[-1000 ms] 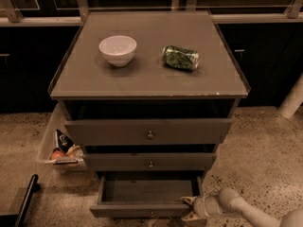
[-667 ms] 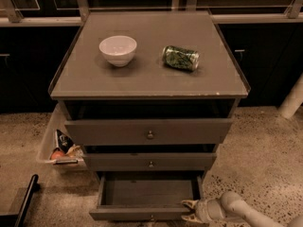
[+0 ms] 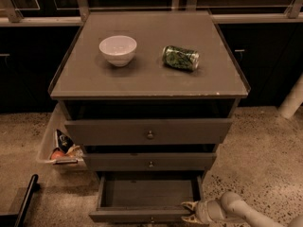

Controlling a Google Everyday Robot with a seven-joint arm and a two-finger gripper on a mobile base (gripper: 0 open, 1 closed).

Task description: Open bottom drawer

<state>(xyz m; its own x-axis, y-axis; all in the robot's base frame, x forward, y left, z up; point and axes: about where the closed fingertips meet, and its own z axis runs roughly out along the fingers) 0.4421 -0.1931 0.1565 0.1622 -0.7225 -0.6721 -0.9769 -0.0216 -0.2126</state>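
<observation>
The bottom drawer of the grey cabinet stands pulled out, showing its plain grey interior; its small knob sits at the lower edge of the view. My gripper comes in from the lower right on a pale arm and is at the right end of the drawer's front, its fingers spread above and below the front panel's top edge. The middle drawer and top drawer are above it, each slightly out.
A white bowl and a green can on its side lie on the cabinet top. A bin with snack packets stands at the cabinet's left. A black bar is at lower left. Speckled floor surrounds.
The gripper and arm have moved a little outward with the drawer front. The drawer has come out slightly further.
</observation>
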